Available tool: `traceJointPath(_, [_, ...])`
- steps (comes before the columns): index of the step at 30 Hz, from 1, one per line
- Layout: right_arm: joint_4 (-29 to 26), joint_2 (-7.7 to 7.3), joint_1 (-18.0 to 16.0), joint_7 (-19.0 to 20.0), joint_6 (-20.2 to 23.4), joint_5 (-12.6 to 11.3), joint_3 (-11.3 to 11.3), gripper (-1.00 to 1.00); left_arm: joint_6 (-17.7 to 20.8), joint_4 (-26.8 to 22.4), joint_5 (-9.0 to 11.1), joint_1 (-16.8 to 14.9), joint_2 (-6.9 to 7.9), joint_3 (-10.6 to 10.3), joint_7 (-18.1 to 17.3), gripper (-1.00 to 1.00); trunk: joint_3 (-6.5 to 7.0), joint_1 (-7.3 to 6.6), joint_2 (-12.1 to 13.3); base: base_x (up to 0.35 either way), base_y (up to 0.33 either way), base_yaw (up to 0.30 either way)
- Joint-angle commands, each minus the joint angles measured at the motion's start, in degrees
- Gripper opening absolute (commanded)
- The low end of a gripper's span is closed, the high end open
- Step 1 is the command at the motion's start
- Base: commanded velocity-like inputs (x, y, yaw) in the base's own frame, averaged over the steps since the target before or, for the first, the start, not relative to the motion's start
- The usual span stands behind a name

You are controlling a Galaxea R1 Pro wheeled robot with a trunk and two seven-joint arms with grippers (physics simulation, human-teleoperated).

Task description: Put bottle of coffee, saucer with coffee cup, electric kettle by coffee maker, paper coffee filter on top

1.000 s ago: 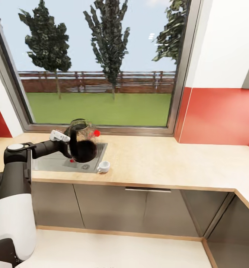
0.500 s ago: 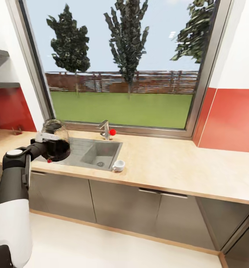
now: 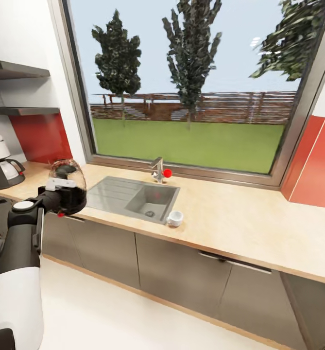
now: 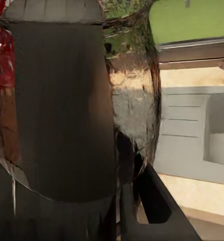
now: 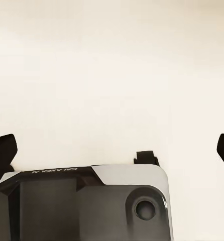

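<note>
Far left, standing at the end of the worktop [image 3: 240, 218]: tall grey coffee maker [image 3: 1, 165], against the red wall panel [image 3: 41, 136]. Above it, on the white wall, two thin dark boards, one over the other: upper kitchen shelf [image 3: 16, 70] and lower shelf [image 3: 25, 111].

Just right of the coffee maker, well apart from it: left claw [image 3: 55, 190] clamped on the electric kettle [image 3: 68, 188], arm reaching forward from the lower left corner. Kettle held roughly upright by its handle side, dark round belly seen against the worktop's front edge, left of the sink [image 3: 139, 198]. Cannot tell whether its base touches the worktop. In the left wrist view, the electric kettle [image 4: 62, 115] very close up, dark and glassy, with one black finger [image 4: 153, 201] beside it and the sink's drainer beyond.

Further right, sunk into the worktop under the big window [image 3: 191, 82]: grey sink with tap [image 3: 158, 169] and a red knob at its back edge.

Just off the sink's front right corner: coffee cup [image 3: 175, 218], small and white, upright on bare worktop near the front edge. Grey cabinet fronts [image 3: 181, 272] below.

In the right wrist view: right claw [image 5: 112, 150] spread wide, dark fingertips [image 5: 2, 149] at opposite edges, gripping nothing, over a plain pale surface.
</note>
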Motion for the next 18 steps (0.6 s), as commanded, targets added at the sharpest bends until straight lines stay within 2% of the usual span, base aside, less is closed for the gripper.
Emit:
traceJointPath(1, [0.1, -0.01, -0.1, 0.3, -0.2, -0.6, 0.4, 1.0, 0.1, -0.1, -0.4, 0.0, -0.04, 0.1, 0.0, -1.0, -0.13, 0.06, -0.1, 0.304, 0.0, 0.278])
traceJointPath(5, [0.1, -0.05, -0.1, 0.3, -0.2, -0.5, 0.4, 1.0, 0.0, 0.1, -0.2, 0.0, -0.04, 0.2, 2.2, -1.0, -0.13, 0.06, -0.1, 0.326, 0.0, 0.115])
traceJointPath(10, [0.1, -0.14, -0.1, 0.4, -0.2, -0.4, 0.5, 1.0, 0.0, 0.2, -0.2, 0.0, -0.05, 0.4, 2.7, -1.0, -0.13, 0.06, -0.1, 0.332, 0.0, 0.009])
traceJointPath(15, [0.2, -0.12, 0.1, 0.5, 0.0, -0.5, 0.5, 1.0, 0.1, 0.4, -0.3, 0.0, -0.05, 0.5, 2.7, -1.0, -0.13, 0.06, -0.1, 0.094, 0.0, 0.0])
traceJointPath(16, [0.2, -0.12, 0.6, 0.6, 0.0, -0.4, 0.5, 1.0, 0.1, 0.4, -0.3, 0.0, -0.05, 0.5, 2.7, -1.0, -0.13, 0.06, -0.1, 0.007, 0.0, 0.0])
traceJointPath(18, [0.2, -0.14, 4.2, 0.6, 0.1, -0.4, 0.5, 1.0, 0.0, 0.4, -0.4, 0.0, -0.05, 0.6, 2.8, -1.0, -0.13, 0.06, -0.1, 0.003, 0.0, 0.0])
